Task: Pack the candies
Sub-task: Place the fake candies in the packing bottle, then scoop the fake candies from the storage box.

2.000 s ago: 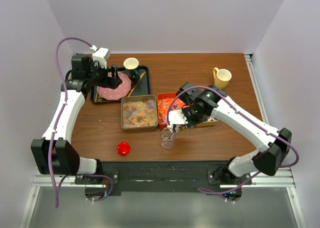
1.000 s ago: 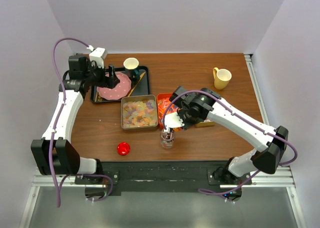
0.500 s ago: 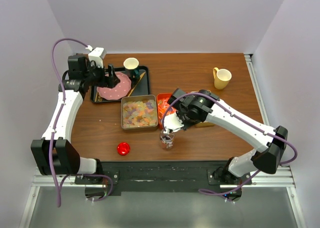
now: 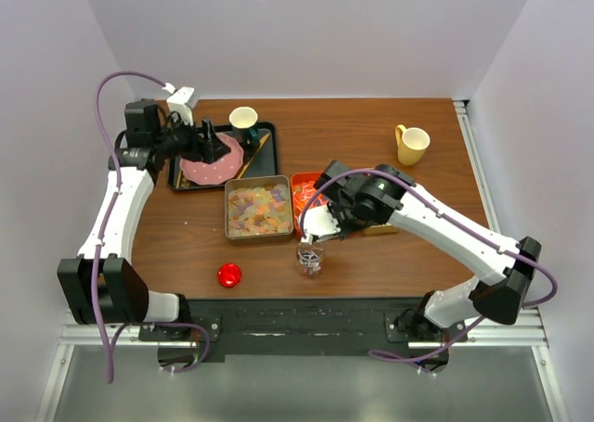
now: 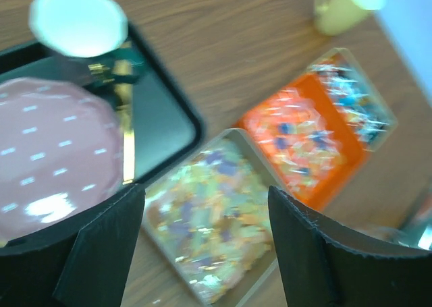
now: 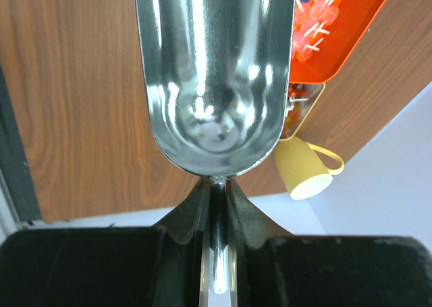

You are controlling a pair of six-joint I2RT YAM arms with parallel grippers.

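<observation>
Candies: bulk not packed yet. Pastel ones [image 4: 258, 209] fill the tin [image 4: 228, 220] at table centre. Wrapped ones [image 4: 303, 196] sit in the orange tray [image 4: 295, 177] touching that tin's right side. Left wrist view shows a third lot with blue wrappers [image 5: 351, 94] in a tin beyond the orange tray; in the top view the right arm mostly hides it.

Jar [image 4: 309, 259] stands near the front edge, about centre, just in front of the tins. Some colour inside; fill level unreadable.

Right gripper [image 6: 216, 206] is clamped on the handle of a metal scoop [image 6: 214, 71], held over or just behind the jar. Scoop bowl looks empty in the wrist view, so my read is a load just dumped, or none taken.

Left gripper [image 5: 206, 253] has jaws apart, nothing held, hovering above the pink plate [image 4: 212, 165] on the black tray [image 4: 269, 160] near the far-left corner.

Red disc [image 4: 228, 274] lies near the front edge, left of the jar, probably the lid.

Estimate: early. Many scoops left, then capping.
</observation>
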